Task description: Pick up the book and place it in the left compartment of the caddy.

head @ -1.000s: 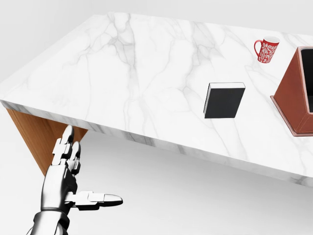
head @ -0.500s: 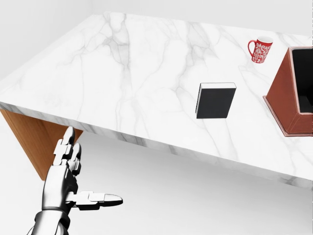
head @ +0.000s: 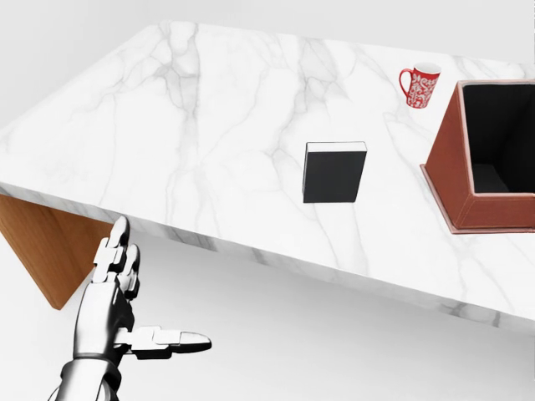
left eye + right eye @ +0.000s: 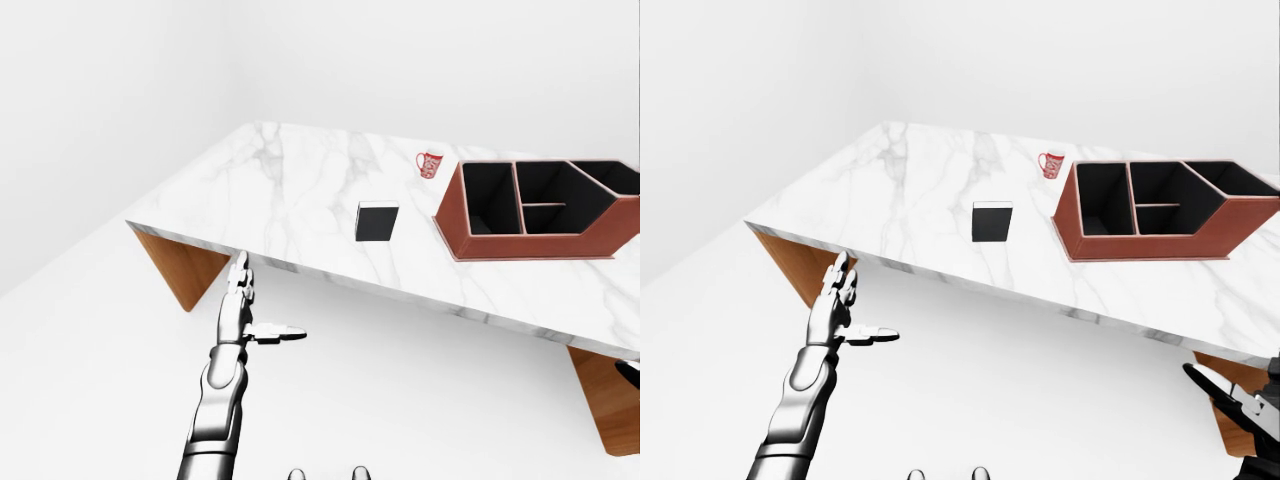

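**Our view swings right while the hands wait below the worktop**

Our left hand [image 3: 125, 313] is spread wide and empty, fingers pointing up and thumb stuck out sideways, hanging in the air below the near edge of the worktop [image 3: 209, 125]. In the head view it sits at the same spot in the lower left as it did a second ago, so it is not reaching yet. Our right hand [image 4: 1240, 400] only peeks in at the lower right corner of the right-eye view; its fingers look extended and it holds nothing, though we see too little of it to be sure how far it is open.

What changes is the whole picture: the book [image 3: 333, 172], the red mug [image 3: 420, 85] and the caddy [image 3: 456, 180] all slide leftward together in the head view, which tells us the camera is turning or the base is moving, not the things themselves. The black book stands upright on the marble, well apart from our left hand and near the caddy's left wall. The mug stands above it, beside the caddy's upper left corner.

We judge this as the approach step: the book is coming toward the middle of our view, and the caddy's left compartment [image 4: 488, 205], seen empty in the eye views, is now fully in sight. Nothing is grasped yet.
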Robot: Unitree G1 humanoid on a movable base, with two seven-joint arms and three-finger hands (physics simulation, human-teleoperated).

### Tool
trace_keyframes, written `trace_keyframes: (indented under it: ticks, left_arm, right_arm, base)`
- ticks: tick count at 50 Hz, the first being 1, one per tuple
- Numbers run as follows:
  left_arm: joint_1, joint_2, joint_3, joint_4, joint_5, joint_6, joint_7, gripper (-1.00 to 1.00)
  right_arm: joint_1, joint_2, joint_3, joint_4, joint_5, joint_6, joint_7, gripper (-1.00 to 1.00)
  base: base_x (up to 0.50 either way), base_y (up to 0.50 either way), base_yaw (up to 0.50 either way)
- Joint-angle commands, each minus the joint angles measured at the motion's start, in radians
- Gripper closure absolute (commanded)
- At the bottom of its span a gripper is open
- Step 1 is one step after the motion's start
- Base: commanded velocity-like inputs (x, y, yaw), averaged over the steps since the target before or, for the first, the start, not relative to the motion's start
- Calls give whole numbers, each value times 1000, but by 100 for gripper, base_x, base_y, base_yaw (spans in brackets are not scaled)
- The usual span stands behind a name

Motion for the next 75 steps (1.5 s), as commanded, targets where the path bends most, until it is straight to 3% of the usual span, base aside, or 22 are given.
trace_keyframes:
  ticks: [1,75]
  left_arm:
    - [2,1,0,2,-2,0,-3,-100]
    - [-6,1,-2,21,15,0,6,-100]
  right_arm:
    - [2,2,-2,-1,2,0,4,-100]
    - [1,6,1,-12,5,0,10,-100]
  base:
    - [6,-18,0]
    - [6,-18,0]
